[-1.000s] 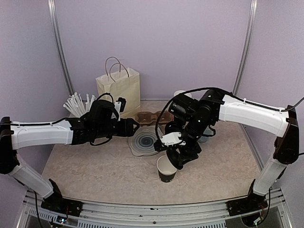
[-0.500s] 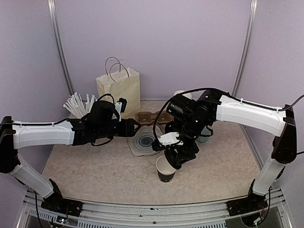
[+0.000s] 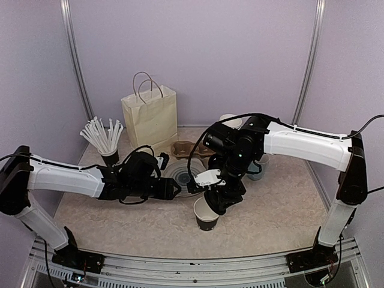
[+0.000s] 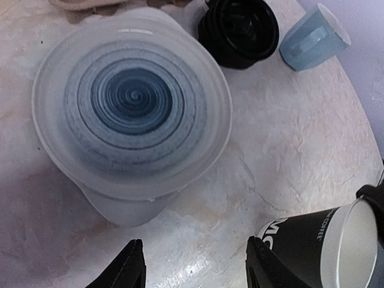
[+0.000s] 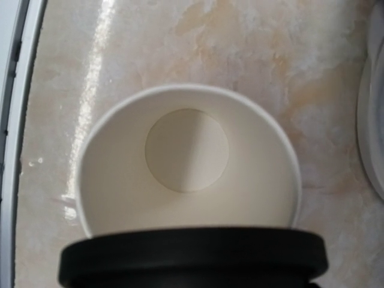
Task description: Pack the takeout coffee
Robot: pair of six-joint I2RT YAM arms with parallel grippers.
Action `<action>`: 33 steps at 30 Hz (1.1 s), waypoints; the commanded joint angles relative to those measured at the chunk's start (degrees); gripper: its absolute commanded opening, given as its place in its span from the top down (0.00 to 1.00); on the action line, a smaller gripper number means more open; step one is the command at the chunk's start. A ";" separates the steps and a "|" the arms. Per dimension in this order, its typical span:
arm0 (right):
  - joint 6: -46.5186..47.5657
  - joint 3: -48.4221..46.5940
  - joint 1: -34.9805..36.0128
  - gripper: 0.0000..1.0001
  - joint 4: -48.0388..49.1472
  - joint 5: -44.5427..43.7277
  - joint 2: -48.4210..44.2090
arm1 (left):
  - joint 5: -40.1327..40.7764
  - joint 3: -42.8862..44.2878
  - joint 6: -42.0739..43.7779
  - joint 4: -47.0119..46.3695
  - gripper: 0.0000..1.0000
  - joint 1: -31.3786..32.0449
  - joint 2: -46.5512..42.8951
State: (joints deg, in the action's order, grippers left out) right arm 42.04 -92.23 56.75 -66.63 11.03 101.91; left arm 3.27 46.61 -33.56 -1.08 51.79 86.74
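The black paper cup [image 3: 206,217] stands open on the table, white inside [image 5: 189,162], with white lettering on its side [image 4: 303,240]. My right gripper [image 3: 218,200] hangs just above its far rim, shut on a round black lid [image 5: 192,259] that covers the far edge of the cup's mouth. Its fingers are hidden behind the lid. My left gripper [image 3: 174,189] is open and empty low over the table, just left of the cup. In the left wrist view its gripper [image 4: 197,270] has the right fingertip [image 4: 263,264] close to the cup's side.
A clear plate with a blue spiral [image 4: 132,108] lies behind my left gripper. A stack of black lids [image 4: 240,30] and a light blue mug [image 4: 313,39] sit beyond it. A paper bag [image 3: 151,114], cup of white sticks [image 3: 105,141] and cardboard carrier [image 3: 187,147] stand at the back.
My left arm has dropped and swung toward me and rightward, bringing its open gripper beside the cup. My right gripper with the lid has shifted slightly left over the cup.
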 commanded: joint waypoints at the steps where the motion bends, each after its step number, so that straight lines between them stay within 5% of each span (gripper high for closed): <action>1: -0.72 -2.18 1.54 0.31 -1.22 -0.65 1.28 | -2.69 -2.54 -4.11 -2.12 0.45 2.72 2.36; 21: -1.79 -3.93 3.96 0.24 -0.72 -0.08 4.85 | -9.54 -2.03 -8.22 -14.17 0.51 6.65 10.80; 25: -1.87 -4.08 4.21 0.01 -0.58 0.30 4.85 | -9.59 -1.54 -8.69 -15.46 0.51 6.66 11.11; 33: -1.99 -4.19 4.33 0.02 -0.29 0.44 4.76 | -9.46 -0.41 -8.89 -16.24 0.51 6.65 12.47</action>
State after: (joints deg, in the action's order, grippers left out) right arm 40.56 -95.11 60.34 -66.92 10.76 105.97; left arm -5.85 44.64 -42.13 -15.77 58.08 97.93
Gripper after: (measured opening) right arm 0.984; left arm 0.487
